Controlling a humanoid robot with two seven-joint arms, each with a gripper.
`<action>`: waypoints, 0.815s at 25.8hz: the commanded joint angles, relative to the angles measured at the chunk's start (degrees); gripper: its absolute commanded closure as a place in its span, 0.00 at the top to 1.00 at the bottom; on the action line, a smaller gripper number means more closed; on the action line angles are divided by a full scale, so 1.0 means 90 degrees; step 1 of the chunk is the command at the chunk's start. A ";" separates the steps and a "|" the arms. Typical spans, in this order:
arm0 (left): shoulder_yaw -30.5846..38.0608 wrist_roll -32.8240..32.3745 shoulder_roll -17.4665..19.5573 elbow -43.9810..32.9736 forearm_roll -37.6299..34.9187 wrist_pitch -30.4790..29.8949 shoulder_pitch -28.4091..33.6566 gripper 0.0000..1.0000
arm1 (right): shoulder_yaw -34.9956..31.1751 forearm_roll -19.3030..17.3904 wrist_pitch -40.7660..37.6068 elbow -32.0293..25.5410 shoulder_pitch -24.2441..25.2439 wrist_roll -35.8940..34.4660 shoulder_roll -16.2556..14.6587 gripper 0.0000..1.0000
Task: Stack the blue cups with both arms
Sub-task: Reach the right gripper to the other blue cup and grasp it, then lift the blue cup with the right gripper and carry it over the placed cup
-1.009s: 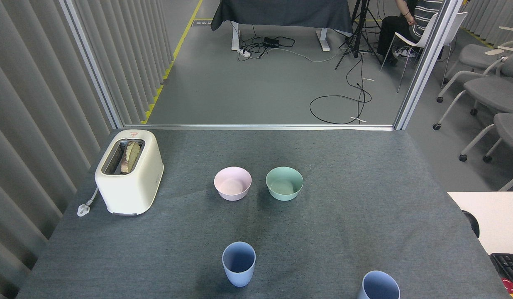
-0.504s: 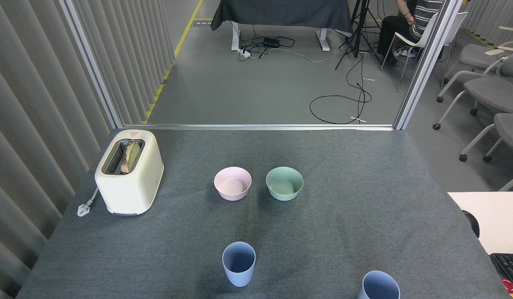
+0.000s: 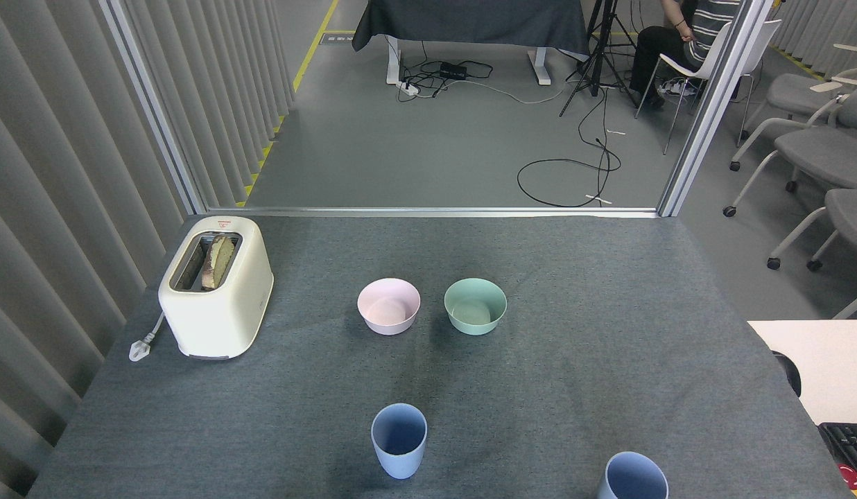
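Observation:
Two pale-blue cups stand upright and apart on the grey table (image 3: 609, 333). One blue cup (image 3: 399, 440) is near the front edge, slightly left of centre. The other blue cup (image 3: 634, 477) is at the front right, its lower part cut off by the bottom of the head view. Neither arm nor gripper shows in this view.
A pink bowl (image 3: 389, 305) and a mint-green bowl (image 3: 475, 305) sit side by side mid-table. A cream toaster (image 3: 215, 285) with bread stands at the left, its plug (image 3: 140, 348) beside it. A white desk (image 3: 824, 360) with a keyboard (image 3: 848, 443) borders the right.

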 commanded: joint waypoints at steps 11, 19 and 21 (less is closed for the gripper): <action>-0.0010 0.0007 0.0000 0.0002 0.0085 -0.0001 0.0000 1.00 | 0.0033 0.0110 0.0036 -0.0075 -0.0556 0.0080 0.0021 0.63; -0.0010 0.0007 0.0000 0.0022 0.0094 -0.0001 -0.0010 1.00 | 0.1010 0.0979 0.0153 0.0033 -0.2451 0.1398 0.0705 0.62; -0.0010 0.0017 -0.0010 0.0041 0.0153 -0.0001 -0.0010 1.00 | 0.1508 0.1164 0.0222 0.0130 -0.2754 0.1632 0.1008 0.62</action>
